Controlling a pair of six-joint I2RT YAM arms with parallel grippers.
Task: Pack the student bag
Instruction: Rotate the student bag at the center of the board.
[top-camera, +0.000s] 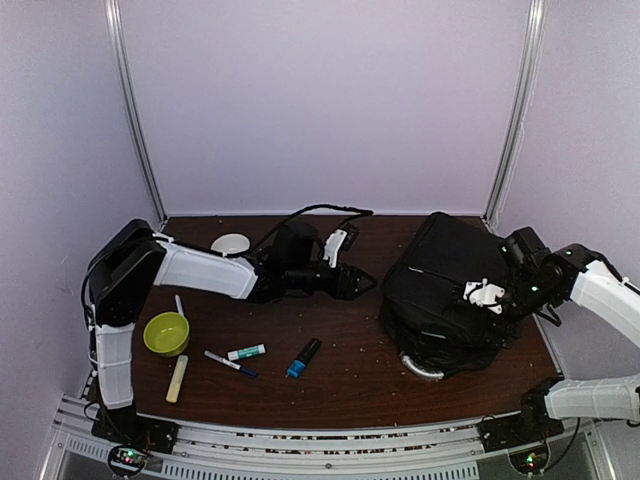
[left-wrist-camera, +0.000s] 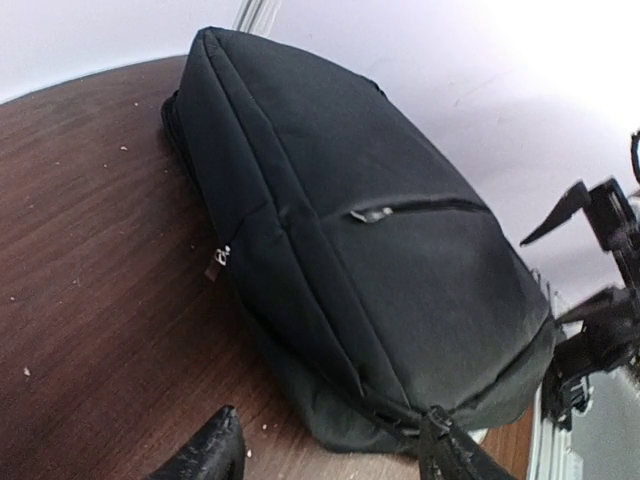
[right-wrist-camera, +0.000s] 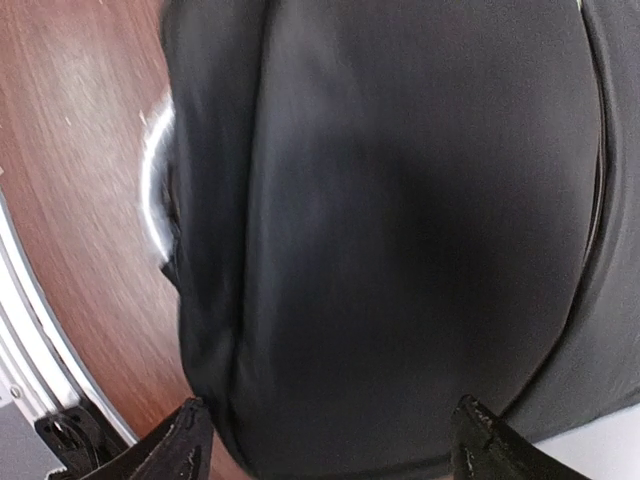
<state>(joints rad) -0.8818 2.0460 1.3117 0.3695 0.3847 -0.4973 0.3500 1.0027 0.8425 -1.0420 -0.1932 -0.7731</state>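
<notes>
The student bag (top-camera: 445, 290), large, black and zipped, lies at the right of the brown table. My left gripper (top-camera: 365, 282) hovers just left of it, open, with nothing between its fingers. In the left wrist view the bag (left-wrist-camera: 380, 250) fills the middle, and the left gripper (left-wrist-camera: 330, 460) frames its near end. My right gripper (top-camera: 490, 295) sits over the bag's right side. In the right wrist view the bag's fabric (right-wrist-camera: 400, 220) fills the frame close up. The right gripper (right-wrist-camera: 335, 445) stands wide open against it, gripping nothing.
A green bowl (top-camera: 166, 333), a white disc (top-camera: 231, 243), a dark pen (top-camera: 230, 363), a white-teal marker (top-camera: 246, 352), a blue highlighter (top-camera: 303, 357) and a cream stick (top-camera: 177, 378) lie on the left half. A white ring (top-camera: 420, 366) peeks from under the bag.
</notes>
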